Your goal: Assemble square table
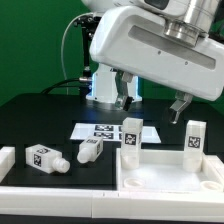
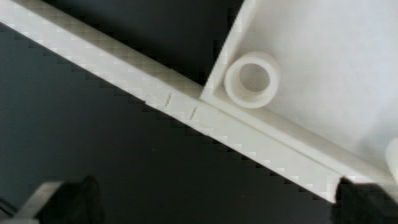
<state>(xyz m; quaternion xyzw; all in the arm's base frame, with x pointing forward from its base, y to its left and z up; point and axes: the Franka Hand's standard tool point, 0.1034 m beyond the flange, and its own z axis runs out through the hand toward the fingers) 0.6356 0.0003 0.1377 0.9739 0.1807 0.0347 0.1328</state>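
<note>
Fingers (image 2: 64, 200) spread and empty, hovering just in front of the square top (image 1: 165, 182), its corner socket (image 2: 254, 80) just beyond them, probably sizing up where the next leg goes. Loose legs (image 1: 42, 157) lie well off on the bench (image 1: 30, 118).

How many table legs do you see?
4. Two legs lie at the exterior view's left; two more stand upright on the square top. Others may be hidden.

White tabletop (image 1: 165, 186); white legs (image 1: 42, 158) bearing black-white square tags; black worktable (image 1: 30, 115).
</note>
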